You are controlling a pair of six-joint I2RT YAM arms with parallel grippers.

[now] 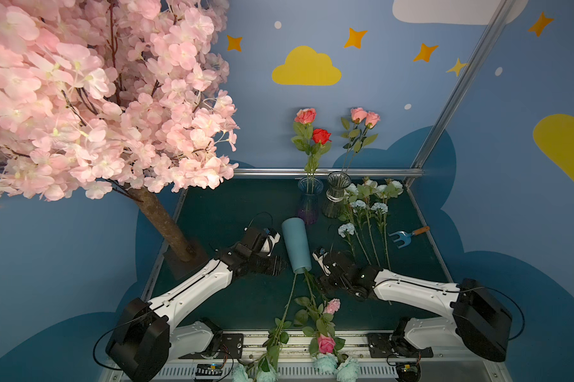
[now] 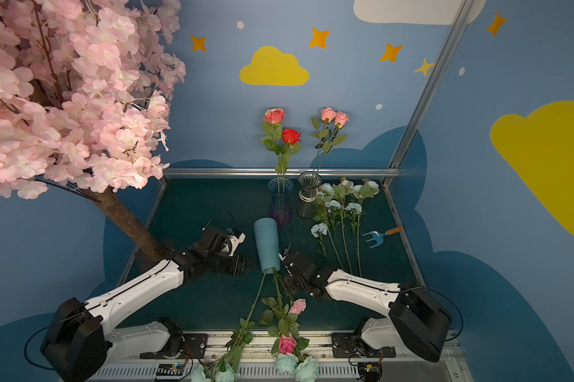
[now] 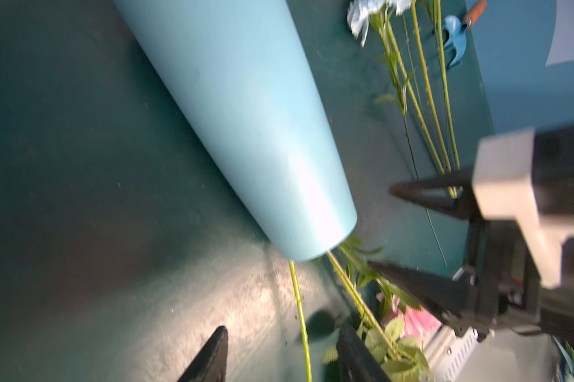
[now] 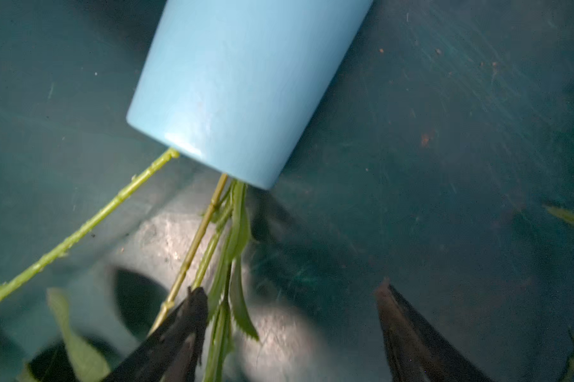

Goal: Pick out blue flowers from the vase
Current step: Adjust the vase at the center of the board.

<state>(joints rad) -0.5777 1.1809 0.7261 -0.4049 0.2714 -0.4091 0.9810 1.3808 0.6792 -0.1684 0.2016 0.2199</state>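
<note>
My left gripper [image 3: 283, 327] and right gripper [image 4: 290, 287] sit open, empty, beside the tipped vase [image 1: 297, 244]. Stems [image 4: 193, 248] bunch there, so I might pull the pink rose [image 1: 326, 343], not the blue flowers [image 1: 325, 363].

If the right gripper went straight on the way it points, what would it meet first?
Probably the leafy stems spilling from the tipped vase: they lie just ahead, beside one finger of the open right gripper. Behind them comes the vase's mouth. How high the gripper rides above them is unclear.
</note>
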